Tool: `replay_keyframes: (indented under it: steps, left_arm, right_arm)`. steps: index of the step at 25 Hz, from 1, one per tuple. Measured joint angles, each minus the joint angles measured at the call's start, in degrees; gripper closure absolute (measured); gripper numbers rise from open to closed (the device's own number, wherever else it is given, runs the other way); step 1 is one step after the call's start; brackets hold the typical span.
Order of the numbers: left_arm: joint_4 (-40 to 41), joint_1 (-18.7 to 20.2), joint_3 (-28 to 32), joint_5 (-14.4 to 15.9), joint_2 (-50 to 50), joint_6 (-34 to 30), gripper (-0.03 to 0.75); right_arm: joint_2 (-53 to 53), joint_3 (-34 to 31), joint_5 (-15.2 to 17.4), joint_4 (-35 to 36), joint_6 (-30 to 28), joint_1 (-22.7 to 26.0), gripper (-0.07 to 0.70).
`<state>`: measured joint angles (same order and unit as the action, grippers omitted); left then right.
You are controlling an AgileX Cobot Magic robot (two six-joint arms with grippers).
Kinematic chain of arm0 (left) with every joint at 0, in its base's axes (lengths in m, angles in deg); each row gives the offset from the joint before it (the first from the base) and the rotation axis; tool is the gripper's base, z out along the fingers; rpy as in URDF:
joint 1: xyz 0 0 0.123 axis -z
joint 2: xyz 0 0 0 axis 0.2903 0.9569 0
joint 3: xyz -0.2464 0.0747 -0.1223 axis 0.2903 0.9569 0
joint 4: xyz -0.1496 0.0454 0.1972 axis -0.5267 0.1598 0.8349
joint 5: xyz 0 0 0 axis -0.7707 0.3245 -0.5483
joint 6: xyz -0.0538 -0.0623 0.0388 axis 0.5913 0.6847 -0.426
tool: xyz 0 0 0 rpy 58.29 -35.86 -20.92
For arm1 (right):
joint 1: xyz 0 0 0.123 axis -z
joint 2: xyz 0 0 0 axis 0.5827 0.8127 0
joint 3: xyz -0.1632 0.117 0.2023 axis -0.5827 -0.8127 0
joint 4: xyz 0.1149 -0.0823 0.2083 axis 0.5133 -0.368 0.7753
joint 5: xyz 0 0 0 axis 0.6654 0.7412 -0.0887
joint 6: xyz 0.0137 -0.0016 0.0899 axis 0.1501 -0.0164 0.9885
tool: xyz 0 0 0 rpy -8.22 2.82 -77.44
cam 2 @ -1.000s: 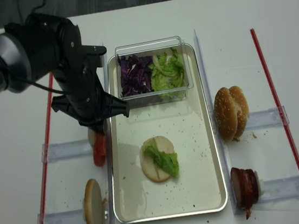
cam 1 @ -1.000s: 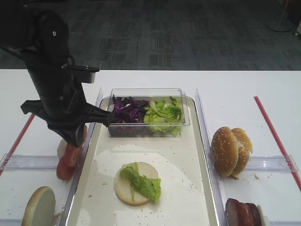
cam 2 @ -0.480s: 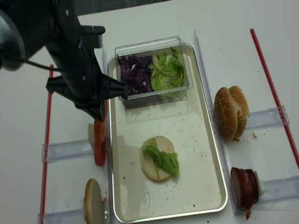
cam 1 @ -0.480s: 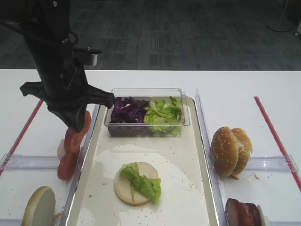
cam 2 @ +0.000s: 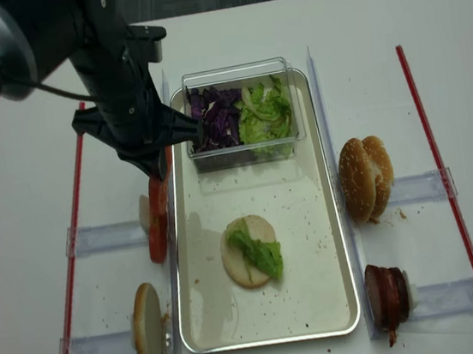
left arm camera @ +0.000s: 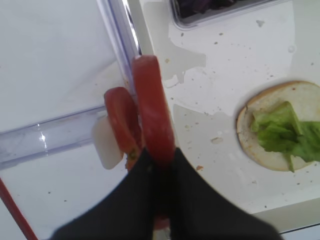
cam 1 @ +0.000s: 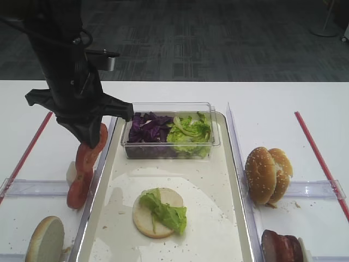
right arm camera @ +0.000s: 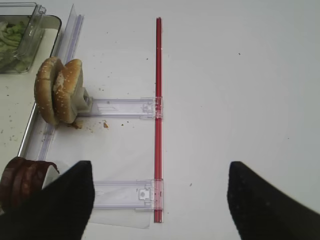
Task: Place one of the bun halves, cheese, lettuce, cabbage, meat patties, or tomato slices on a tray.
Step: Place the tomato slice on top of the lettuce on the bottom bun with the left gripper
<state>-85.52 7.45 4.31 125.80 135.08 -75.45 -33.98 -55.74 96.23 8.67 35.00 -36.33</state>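
My left gripper (cam 1: 87, 143) is shut on a red tomato slice (left arm camera: 151, 117) and holds it upright, lifted above the tray's left rim. Two more tomato slices stand against the clear rail below it. On the long metal-rimmed tray (cam 1: 218, 180) lies a bun half (cam 1: 147, 218) cut face up, with a lettuce (cam 1: 168, 214) leaf on it. My right gripper (right arm camera: 160, 200) is open over bare table, to the right of the meat patties (right arm camera: 20, 182).
A clear box at the tray's far end holds purple cabbage (cam 1: 148, 128) and more lettuce (cam 1: 188, 132). Sesame bun halves (cam 1: 267, 174) stand on edge right of the tray; another bun half (cam 1: 46, 240) is front left. Red strips (right arm camera: 158, 115) and clear rails (right arm camera: 125, 107) lie on both sides.
My left gripper has risen from the tomato stack with one slice in it and shifted slightly toward the tray. Everything else has stayed put.
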Motion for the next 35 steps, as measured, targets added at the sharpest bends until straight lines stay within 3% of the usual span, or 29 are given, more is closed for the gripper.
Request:
replay_keyframes:
  steps: [7, 15, 28, 35]
  left_arm:
    - [-1.23, 0.00, 0.00, 0.00, 0.12, -3.94, 0.703]
    - [-16.57, 0.00, 0.00, 0.07, 0.12, -16.04, 0.703]
    - [-33.46, 0.00, 0.00, 0.07, 0.15, -30.48, 0.704]
    - [-36.12, 0.00, 0.00, 0.07, 0.15, -33.01, 0.704]
  right_arm:
    - [0.00, 0.00, 0.00, 0.00, 0.00, 0.00, 0.061]
    - [0.00, 0.00, 0.00, 0.00, 0.00, 0.00, 0.061]
    - [0.00, 0.00, 0.00, 0.00, 0.00, 0.00, 0.061]
    - [0.00, 0.00, 0.00, 0.00, 0.00, 0.00, 0.061]
